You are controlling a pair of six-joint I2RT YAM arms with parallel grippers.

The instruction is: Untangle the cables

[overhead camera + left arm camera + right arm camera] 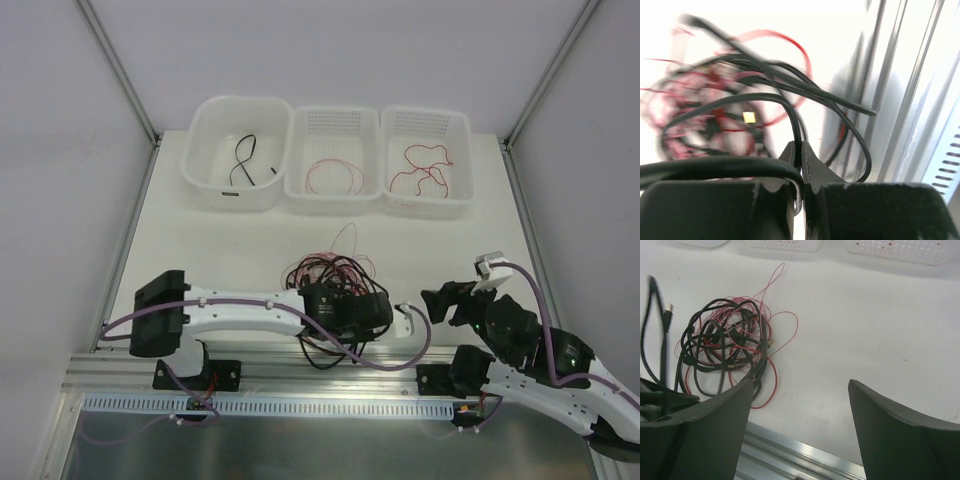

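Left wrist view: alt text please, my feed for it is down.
The left gripper is shut on a black cable, pinched at bottom centre. Behind, at left, lies a blurred tangle of black and red cables; an aluminium rail runs along the right.

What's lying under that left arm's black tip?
A tangled pile of black, red and pink cables. The left end effector, shut on one black cable, covers the pile's near part from above.
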